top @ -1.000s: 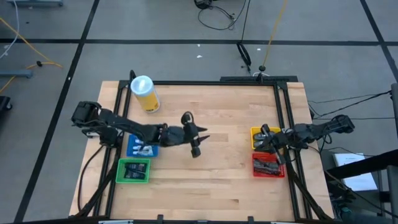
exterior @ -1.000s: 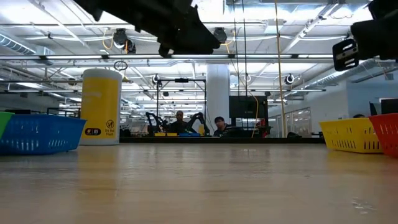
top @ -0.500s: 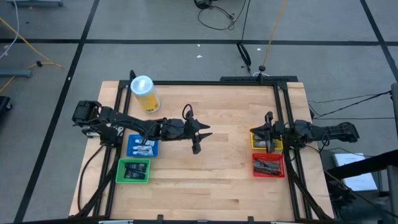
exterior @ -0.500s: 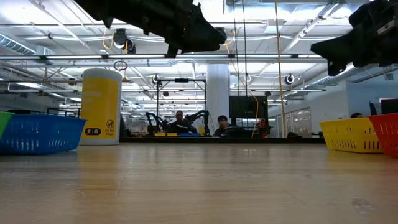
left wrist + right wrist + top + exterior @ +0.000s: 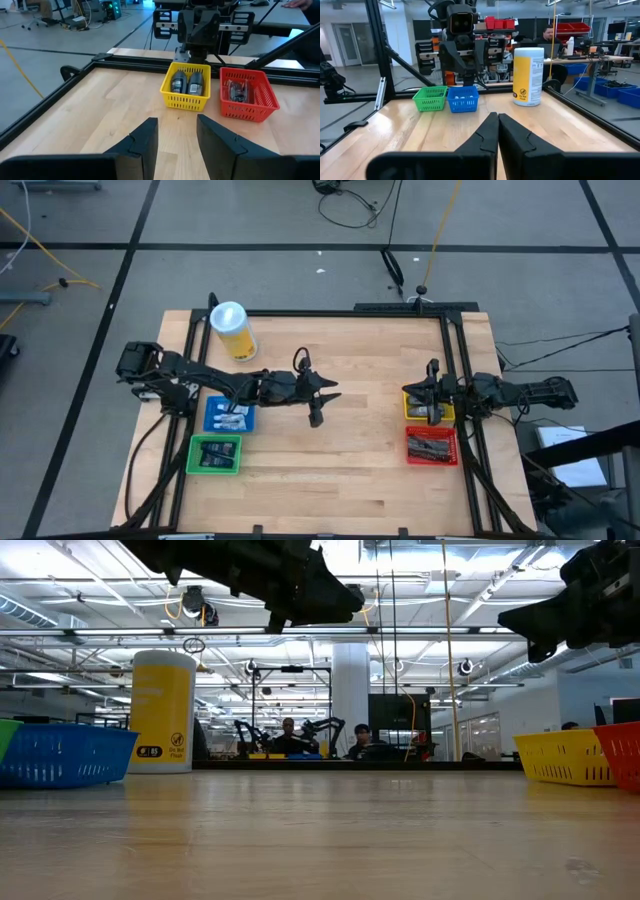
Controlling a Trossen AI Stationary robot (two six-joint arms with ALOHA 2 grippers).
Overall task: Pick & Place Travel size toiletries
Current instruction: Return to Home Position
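Since no loose item shows on the bare wood of the table (image 5: 360,470), I judge the sorting done and the step in hand to be bringing both arms back to rest. At the left of the overhead frame, the toiletries (image 5: 231,418) already lie in their bins: dark ones in the green bin (image 5: 431,100) at the lower left, and white ones in the blue bin (image 5: 462,102) just above it. The yellow can (image 5: 233,330) stands apart at the upper left, near the table's far edge. At the centre of the frame your left gripper (image 5: 176,142) hangs above the bare wood just right of the blue bin, with its fingers spread and nothing between them. At the right, your right gripper (image 5: 497,132) sits over the yellow bin (image 5: 184,101), its fingers pressed together on nothing. That bin holds grey pieces, and the red bin (image 5: 247,110) beside it holds dark ones. For the next move, draw each arm back toward its own side of the table. Keep the left arm high as it passes over the blue bin, and keep the right gripper clear of the yellow bin's rim as you retract it.
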